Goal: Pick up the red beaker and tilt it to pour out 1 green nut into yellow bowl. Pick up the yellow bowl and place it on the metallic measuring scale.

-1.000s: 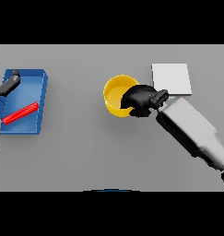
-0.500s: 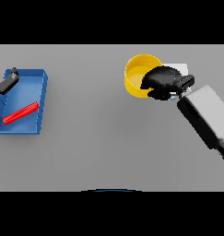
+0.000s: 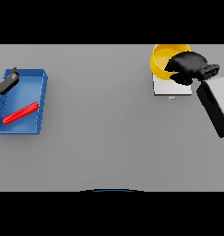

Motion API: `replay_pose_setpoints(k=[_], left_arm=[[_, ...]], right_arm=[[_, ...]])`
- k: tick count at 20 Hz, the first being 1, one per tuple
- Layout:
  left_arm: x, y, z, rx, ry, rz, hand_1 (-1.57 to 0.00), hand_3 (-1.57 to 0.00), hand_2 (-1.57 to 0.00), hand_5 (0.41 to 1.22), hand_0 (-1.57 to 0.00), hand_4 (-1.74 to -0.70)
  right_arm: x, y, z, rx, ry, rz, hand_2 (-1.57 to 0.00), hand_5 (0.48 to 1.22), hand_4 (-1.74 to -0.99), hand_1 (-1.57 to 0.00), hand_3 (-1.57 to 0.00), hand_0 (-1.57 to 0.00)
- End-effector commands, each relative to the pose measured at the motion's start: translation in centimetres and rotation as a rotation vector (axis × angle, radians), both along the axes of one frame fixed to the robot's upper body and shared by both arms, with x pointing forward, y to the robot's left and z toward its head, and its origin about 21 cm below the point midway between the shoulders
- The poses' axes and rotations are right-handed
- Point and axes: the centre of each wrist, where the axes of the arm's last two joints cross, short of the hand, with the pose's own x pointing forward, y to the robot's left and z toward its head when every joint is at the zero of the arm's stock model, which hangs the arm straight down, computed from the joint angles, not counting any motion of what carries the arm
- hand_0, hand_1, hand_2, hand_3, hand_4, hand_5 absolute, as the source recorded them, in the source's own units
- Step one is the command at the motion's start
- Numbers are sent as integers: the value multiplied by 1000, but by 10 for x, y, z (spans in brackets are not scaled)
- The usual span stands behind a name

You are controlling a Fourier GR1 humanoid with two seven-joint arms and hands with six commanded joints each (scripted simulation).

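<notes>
My right hand (image 3: pixel 189 67) is curled round the right rim of the yellow bowl (image 3: pixel 162 60) and holds it at the far right of the table. The bowl overlaps the back edge of the metallic scale (image 3: pixel 171 86), a pale square plate; whether it touches the plate I cannot tell. The red beaker (image 3: pixel 21 113) lies on its side inside the blue tray (image 3: pixel 41 80) at the far left. My left hand (image 3: pixel 7 82) shows at the tray's back left corner, fingers straight, holding nothing. No green nut is visible.
The blue tray takes up the left edge of the table. The right forearm (image 3: pixel 215 106) slants down along the right edge, just beside the scale.
My right hand has carried the yellow bowl from the table's middle to the back right, over the scale. The left hand, tray and beaker stayed put.
</notes>
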Motion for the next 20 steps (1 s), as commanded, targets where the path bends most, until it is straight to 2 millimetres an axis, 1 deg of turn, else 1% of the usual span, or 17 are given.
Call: replay_pose_setpoints(k=[1, 2, 3, 4, 6, 7, 9, 10, 11, 12, 13, 14, 15, 16, 17, 19, 20], left_arm=[[-2, 2, 0, -7, -1, 5, 1, 1, 1, 688, 1, -726], [-1, 3, 0, -2, 5, 14, 1, 1, 1, 685, 1, -725], [-3, 2, -1, 1, 12, 10, 1, 1, 1, 684, 1, -722], [-2, 2, -3, -1, 9, 7, 1, 1, 1, 682, 1, -721], [-2, 3, 0, -1, 8, 12, 1, 1, 1, 682, 1, -724], [-4, 3, -5, 2, 14, 14, 1, 1, 1, 681, 1, -722], [-1, 6, 1, 5, 7, 19, 1, 1, 1, 678, 1, -722], [-1, 2, -1, 0, 3, 13, 1, 1, 1, 676, 1, -725], [0, 2, 1, 0, 1, 13, 1, 1, 1, 675, 1, -728], [0, 1, 2, 2, 2, 8, 1, 1, 1, 675, 1, -727], [0, 1, -1, 5, 12, 17, 1, 1, 1, 673, 1, -726], [0, 1, 0, 10, 8, 15, 1, 1, 1, 671, 1, -723], [2, -1, 1, 3, 6, 16, 1, 1, 1, 669, 1, -723], [2, 0, 1, 10, 7, 9, 1, 1, 1, 668, 1, -722], [3, -2, 1, 13, 8, 11, 1, 1, 1, 667, 1, -724], [3, -3, 2, 15, 1, -1, 1, 1, 1, 671, 1, -724], [2, -4, 0, 14, 6, 7, 1, 1, 1, 671, 1, -722]], right_arm=[[2, -5, -6, 0, 2, -15, -1495, 1221, -1741, -1571, -1200, -1571], [2, -13, -12, -6, 8, -28, -1478, 1221, -1741, -1571, -1230, -1571], [6, -17, -13, -8, 7, -45, -1459, 1221, -1741, -1571, -1259, -1571], [7, -21, -21, -8, 10, -61, -1439, 1221, -1741, -1571, -1283, -1571], [8, -27, -32, 0, 27, -79, -1407, 1221, -1741, -1571, -1351, -1571], [9, -29, -35, 1, 32, -88, -1396, 1221, -1741, -1571, -1362, -1571], [10, -28, -41, 6, 43, -94, -1396, 1221, -1741, -1571, -1346, -1571], [9, -33, -44, 22, 49, -83, -1379, 1221, -1741, -1571, -1331, -1571], [9, -33, -47, 21, 54, -99, -1362, 1221, -1741, -1571, -1338, -1571], [11, -27, -50, 27, 54, -106, -1354, 1221, -1741, -1571, -1369, -1571], [11, -32, -49, 44, 55, -86, -1345, 1221, -1741, -1571, -1403, -1571], [12, -31, -51, 45, 58, -97, -1338, 1221, -1741, -1571, -1436, -1556], [13, -30, -51, 46, 63, -92, -1330, 1221, -1741, -1571, -1463, -1501], [12, -29, -53, 51, 69, -91, -1335, 1221, -1741, -1571, -1451, -1464], [14, -30, -50, 47, 70, -95, -1382, 1221, -1734, -1501, -1390, -1448], [15, -30, -49, 61, 69, -101, -1450, 1221, -1737, -1484, -1097, -1492], [13, -30, -52, 59, 79, -105, -1286, 1221, -1688, -1337, -990, -1439]])
